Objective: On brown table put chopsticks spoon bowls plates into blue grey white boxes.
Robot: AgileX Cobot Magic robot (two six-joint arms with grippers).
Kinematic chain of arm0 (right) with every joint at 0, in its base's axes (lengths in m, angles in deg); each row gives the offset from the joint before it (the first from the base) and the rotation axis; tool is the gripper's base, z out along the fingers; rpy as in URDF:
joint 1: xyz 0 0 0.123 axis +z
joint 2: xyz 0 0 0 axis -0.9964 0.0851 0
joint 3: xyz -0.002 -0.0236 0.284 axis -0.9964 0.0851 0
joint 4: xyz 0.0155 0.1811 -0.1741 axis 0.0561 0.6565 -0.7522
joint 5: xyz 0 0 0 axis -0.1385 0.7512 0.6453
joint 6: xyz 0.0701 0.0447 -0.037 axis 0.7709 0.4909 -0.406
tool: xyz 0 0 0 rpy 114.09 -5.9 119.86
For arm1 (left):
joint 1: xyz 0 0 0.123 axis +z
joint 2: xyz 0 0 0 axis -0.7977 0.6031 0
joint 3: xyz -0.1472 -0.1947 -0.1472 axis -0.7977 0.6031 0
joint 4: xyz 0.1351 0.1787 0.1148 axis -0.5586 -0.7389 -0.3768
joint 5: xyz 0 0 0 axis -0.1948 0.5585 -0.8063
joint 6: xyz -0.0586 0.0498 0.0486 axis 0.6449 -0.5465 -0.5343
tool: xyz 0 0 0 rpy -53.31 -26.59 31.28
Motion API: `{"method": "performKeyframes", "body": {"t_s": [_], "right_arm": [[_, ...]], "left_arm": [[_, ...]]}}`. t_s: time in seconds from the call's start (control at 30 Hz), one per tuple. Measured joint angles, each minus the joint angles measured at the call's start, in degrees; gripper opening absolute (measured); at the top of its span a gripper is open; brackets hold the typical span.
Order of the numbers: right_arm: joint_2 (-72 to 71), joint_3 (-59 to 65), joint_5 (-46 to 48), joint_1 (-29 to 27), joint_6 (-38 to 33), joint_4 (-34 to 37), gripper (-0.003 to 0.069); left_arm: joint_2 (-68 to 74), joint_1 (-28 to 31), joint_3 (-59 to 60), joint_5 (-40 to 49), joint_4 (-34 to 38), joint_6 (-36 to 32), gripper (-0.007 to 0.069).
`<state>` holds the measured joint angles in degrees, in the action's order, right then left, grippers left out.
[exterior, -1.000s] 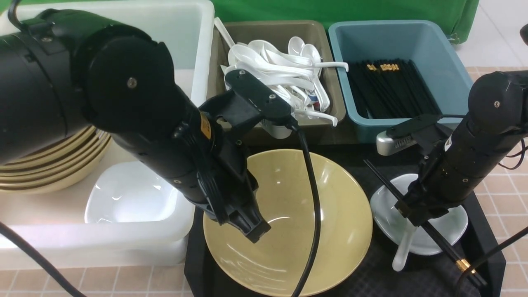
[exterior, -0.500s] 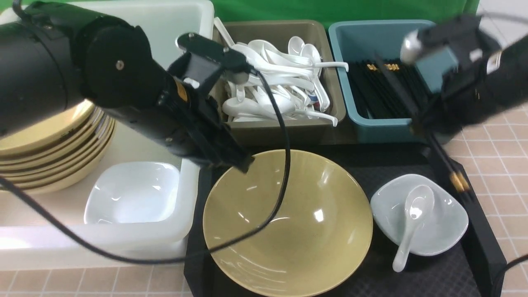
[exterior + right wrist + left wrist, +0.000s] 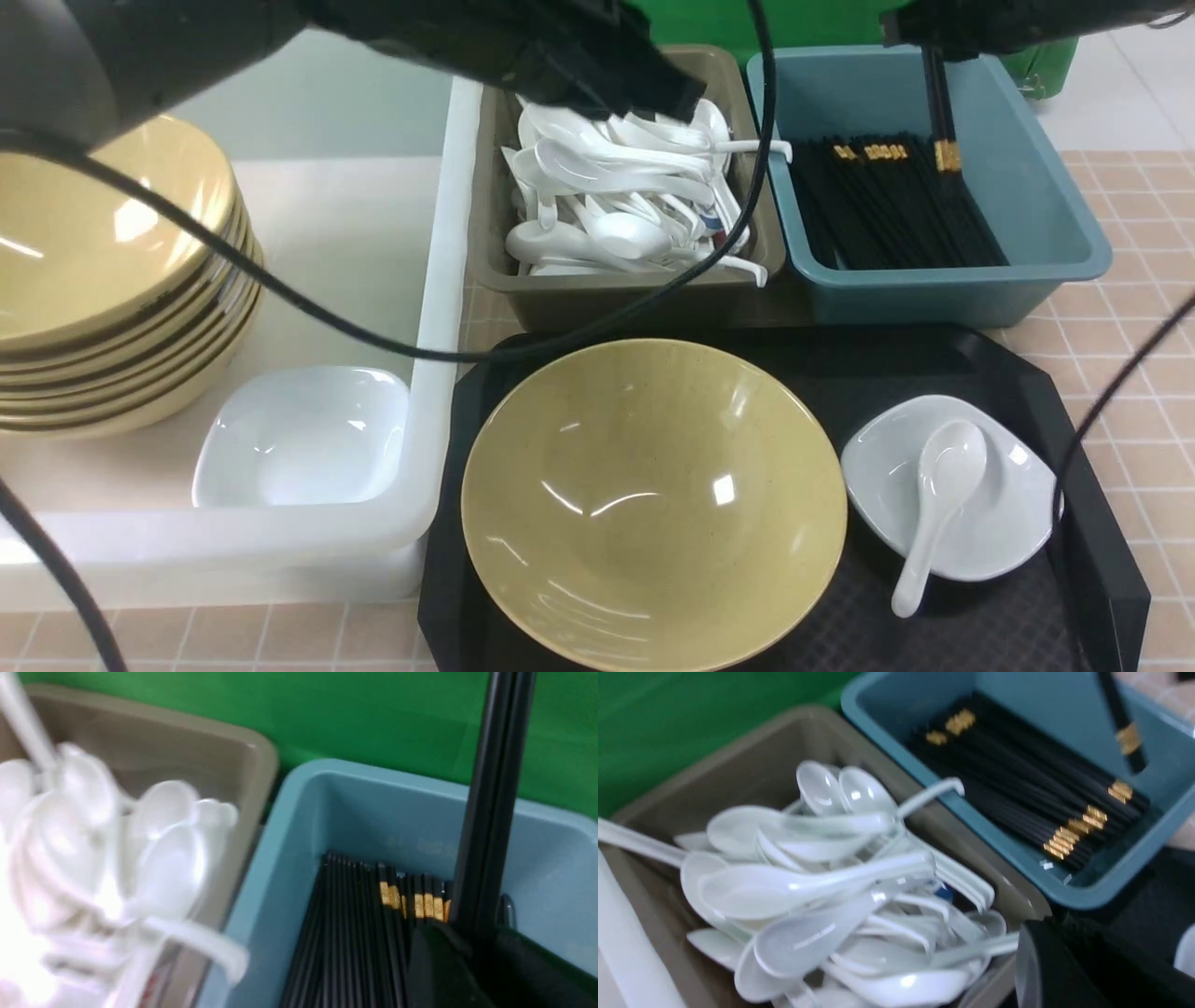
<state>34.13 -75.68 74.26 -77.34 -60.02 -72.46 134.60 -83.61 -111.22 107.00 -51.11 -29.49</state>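
Note:
My right gripper (image 3: 932,45) is shut on a pair of black chopsticks (image 3: 941,112) that hang upright over the blue box (image 3: 934,299), gold bands just above the chopsticks lying inside. In the right wrist view the held chopsticks (image 3: 490,812) rise from the gripper (image 3: 472,942). My left gripper (image 3: 686,98) is shut and empty above the grey box (image 3: 597,303) full of white spoons (image 3: 808,891). A yellow bowl (image 3: 653,504) and a white plate (image 3: 999,532) holding a spoon (image 3: 943,485) sit on the black tray (image 3: 934,364).
The white box (image 3: 439,355) at left holds a stack of yellow bowls (image 3: 112,280) and a white plate (image 3: 303,439). The left arm's cable (image 3: 373,341) sags across the white box and the grey box. Brown tiled table (image 3: 1130,280) shows at right.
Both arms rose and swung toward the back. The right gripper carried the chopsticks from the tray to above the blue box. The left gripper left the yellow bowl for the grey box.

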Motion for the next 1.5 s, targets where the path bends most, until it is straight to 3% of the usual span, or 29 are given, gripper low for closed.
{"method": "performKeyframes", "body": {"t_s": [0.2,0.37,0.4,0.43,0.53,0.73,0.93,1.13,1.27,1.5], "right_arm": [[8.66,-6.03,3.59,-1.36,1.21,0.00,0.0169],[11.21,-9.83,13.86,-1.56,1.33,0.00,0.0326],[11.21,-9.99,13.86,-1.56,1.33,0.00,0.0326],[10.99,-11.57,18.38,-1.56,1.26,0.00,0.0382],[9.94,-14.80,30.13,-1.62,-2.18,0.06,0.0455],[6.07,-14.13,43.37,-1.26,-6.66,0.38,0.0478],[-5.56,2.32,43.79,1.62,-6.78,2.32,0.0479],[-17.45,23.49,42.89,6.73,-6.54,2.53,0.0479],[-22.11,36.07,34.32,9.01,-2.60,2.81,0.0479],[-21.39,46.53,18.00,9.07,7.51,2.81,0.0481]], "left_arm": [[0.46,0.00,0.40,1.55,-0.07,-0.72,0.0001],[0.46,0.00,0.59,6.07,-1.12,-1.69,0.0001],[0.46,0.00,0.59,6.39,-1.12,-1.77,0.0001],[0.46,0.00,0.59,7.66,-1.27,-1.97,0.0001],[0.46,0.00,0.59,10.66,-1.41,-2.20,0.0001],[0.46,0.00,0.59,18.20,-1.48,-4.31,0.0001],[-1.41,0.00,0.59,27.77,-0.39,-8.28,0.0001],[-5.90,0.00,3.22,27.54,5.33,-14.04,0.0001],[-7.48,0.00,7.09,25.12,12.68,-19.93,0.0001],[-7.48,0.00,10.97,22.32,21.10,-29.10,0.0001]]}}
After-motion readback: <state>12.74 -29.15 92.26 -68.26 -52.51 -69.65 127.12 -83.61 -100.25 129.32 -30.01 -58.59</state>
